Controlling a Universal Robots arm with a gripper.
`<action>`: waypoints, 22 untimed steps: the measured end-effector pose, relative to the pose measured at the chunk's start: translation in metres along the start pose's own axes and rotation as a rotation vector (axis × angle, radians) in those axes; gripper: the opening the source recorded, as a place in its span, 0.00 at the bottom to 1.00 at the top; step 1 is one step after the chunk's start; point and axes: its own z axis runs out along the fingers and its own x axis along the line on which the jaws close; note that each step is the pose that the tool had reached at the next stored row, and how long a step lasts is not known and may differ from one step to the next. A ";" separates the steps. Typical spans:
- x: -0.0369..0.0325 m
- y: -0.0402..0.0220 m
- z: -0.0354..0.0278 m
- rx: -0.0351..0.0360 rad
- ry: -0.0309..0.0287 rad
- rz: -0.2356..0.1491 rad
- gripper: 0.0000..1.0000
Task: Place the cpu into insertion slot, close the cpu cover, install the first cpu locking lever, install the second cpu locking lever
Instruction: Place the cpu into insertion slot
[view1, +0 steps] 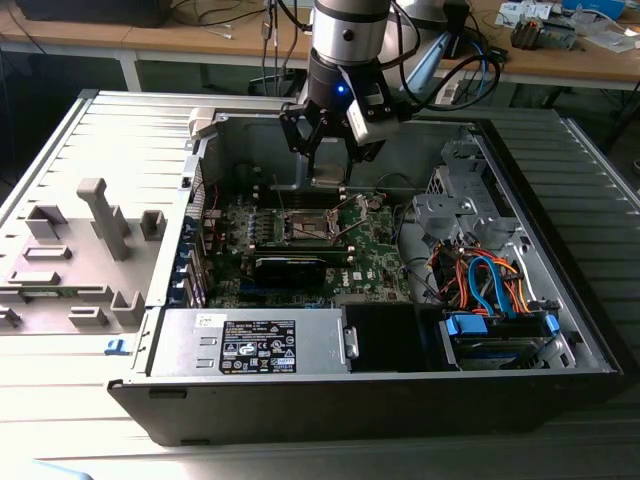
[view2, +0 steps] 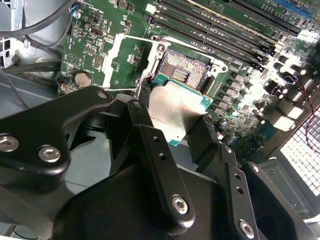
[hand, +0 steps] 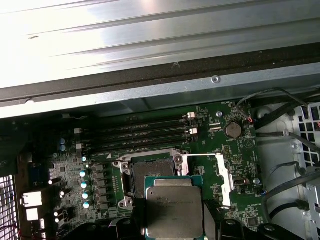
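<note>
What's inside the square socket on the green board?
Nothing seated: the metal-framed square socket shows bare contacts. The flat silver-grey square cpu, held by black fingers, covers part of it.

**Lighting: glare outside, dim inside**
Exterior view: ribbed table (view1: 70, 410) blown out white, near side, exterior view's left. Computer case (view1: 300, 400) interior shadowed. First wrist view: ribbed metal (hand: 125, 45) washed out. Second wrist view: vent mesh (view2: 300, 155) overexposed, cpu (view2: 172, 112) shows soft sheen.

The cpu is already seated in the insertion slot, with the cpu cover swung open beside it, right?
No. The cpu is held in the gripper, not yet in the insertion slot, whose centre lies bare in the second wrist view. The cpu cover is swung open beside it.
</note>
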 end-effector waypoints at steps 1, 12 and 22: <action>0.0000 0.0000 0.0000 0.0000 0.0000 0.001 0.55; 0.0000 0.0000 0.0001 -0.0002 -0.0001 0.006 0.55; 0.0000 0.0000 0.0001 -0.0002 -0.0002 0.011 0.55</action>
